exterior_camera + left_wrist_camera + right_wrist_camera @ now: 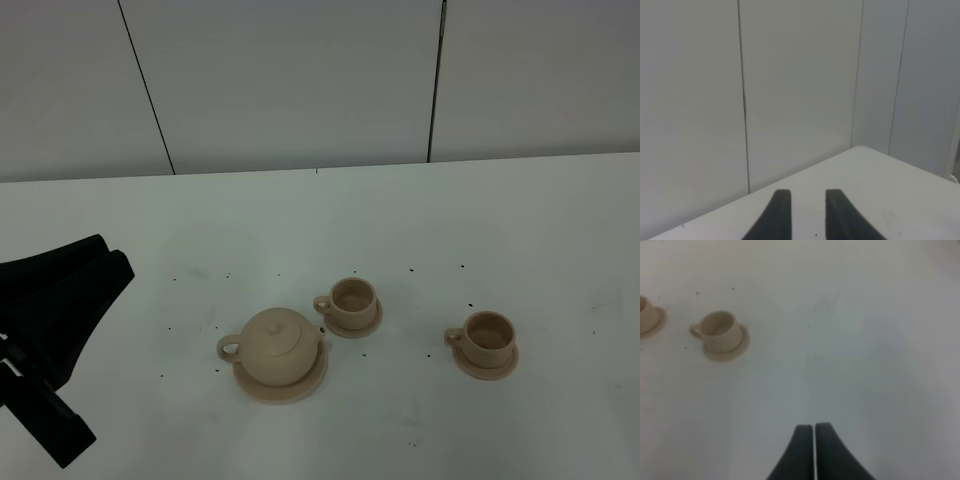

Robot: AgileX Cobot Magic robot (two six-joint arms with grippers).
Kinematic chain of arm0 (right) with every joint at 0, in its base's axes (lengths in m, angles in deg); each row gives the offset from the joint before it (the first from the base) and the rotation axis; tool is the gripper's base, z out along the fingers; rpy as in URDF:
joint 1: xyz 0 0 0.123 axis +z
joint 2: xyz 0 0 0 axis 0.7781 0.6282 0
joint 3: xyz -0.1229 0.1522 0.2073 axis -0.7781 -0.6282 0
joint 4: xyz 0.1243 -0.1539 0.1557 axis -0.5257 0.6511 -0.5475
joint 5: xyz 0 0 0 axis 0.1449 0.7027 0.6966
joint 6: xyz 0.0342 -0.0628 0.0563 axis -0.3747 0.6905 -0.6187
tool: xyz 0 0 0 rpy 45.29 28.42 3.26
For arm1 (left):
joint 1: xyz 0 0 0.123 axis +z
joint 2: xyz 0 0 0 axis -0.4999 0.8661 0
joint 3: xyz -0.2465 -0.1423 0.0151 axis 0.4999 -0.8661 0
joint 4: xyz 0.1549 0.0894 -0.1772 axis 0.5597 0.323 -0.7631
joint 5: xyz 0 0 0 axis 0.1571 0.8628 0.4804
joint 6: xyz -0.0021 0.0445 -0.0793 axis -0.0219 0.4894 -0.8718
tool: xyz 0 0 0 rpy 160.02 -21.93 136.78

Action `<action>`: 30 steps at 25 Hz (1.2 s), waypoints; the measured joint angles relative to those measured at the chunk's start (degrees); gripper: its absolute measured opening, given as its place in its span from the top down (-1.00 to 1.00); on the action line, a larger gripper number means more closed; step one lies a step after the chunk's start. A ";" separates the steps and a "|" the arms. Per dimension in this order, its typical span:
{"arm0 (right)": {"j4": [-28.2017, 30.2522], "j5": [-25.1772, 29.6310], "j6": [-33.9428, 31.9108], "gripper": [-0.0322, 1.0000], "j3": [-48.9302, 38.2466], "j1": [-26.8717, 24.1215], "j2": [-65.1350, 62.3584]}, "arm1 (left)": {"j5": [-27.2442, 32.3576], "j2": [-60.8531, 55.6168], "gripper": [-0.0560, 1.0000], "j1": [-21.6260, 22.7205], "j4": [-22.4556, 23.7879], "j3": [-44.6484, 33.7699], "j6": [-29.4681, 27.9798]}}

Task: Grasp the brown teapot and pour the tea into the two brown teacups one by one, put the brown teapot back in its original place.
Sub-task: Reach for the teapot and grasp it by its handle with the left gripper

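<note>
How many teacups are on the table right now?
2. The middle teacup sits just right of the brown teapot and slightly behind it. The right teacup stands farther right. Nothing in view looks able to hide another.

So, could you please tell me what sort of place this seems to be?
Probably a robotics test bench rather than a kitchen: a plain white table, grey wall panels behind it, and a brown teapot set out near a black robot arm.
</note>
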 joint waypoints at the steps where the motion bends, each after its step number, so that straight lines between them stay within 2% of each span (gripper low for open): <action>1: 0.00 0.00 0.00 0.96 0.00 0.00 0.00 | 0.00 0.00 0.45 0.00 0.00 0.00 0.06; 10: -4.08 0.00 2.41 0.94 0.00 0.00 0.00 | 0.00 0.00 0.45 0.00 0.00 0.00 0.13; 22: -4.47 0.00 2.57 0.91 0.00 0.00 0.00 | -0.53 0.00 0.44 0.00 0.00 0.00 0.13; 30: -4.47 0.00 2.57 0.89 0.00 0.00 0.00 | -5.40 0.00 0.44 0.00 0.00 0.00 -1.47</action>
